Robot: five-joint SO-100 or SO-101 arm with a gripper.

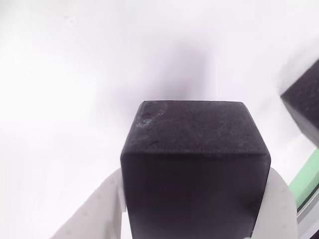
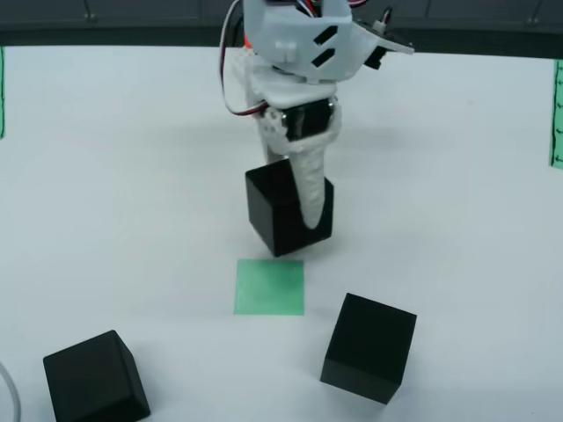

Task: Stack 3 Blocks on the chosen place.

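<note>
Right now, one black cube (image 2: 287,209) is held tight by the white gripper (image 2: 303,207), with a finger pressed on each side of it. In the view from the front, the held cube is seen just behind the green patch (image 2: 269,287), tilted a little. Whether it rests on the white table (image 2: 132,193) cannot be told. A second cube (image 2: 369,347) is set near the patch, to its front right. A third cube (image 2: 95,378) is found well apart, to the front left of the patch.

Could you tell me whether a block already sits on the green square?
No; in the front view the green square lies bare, the gripper holding one block behind it.
</note>
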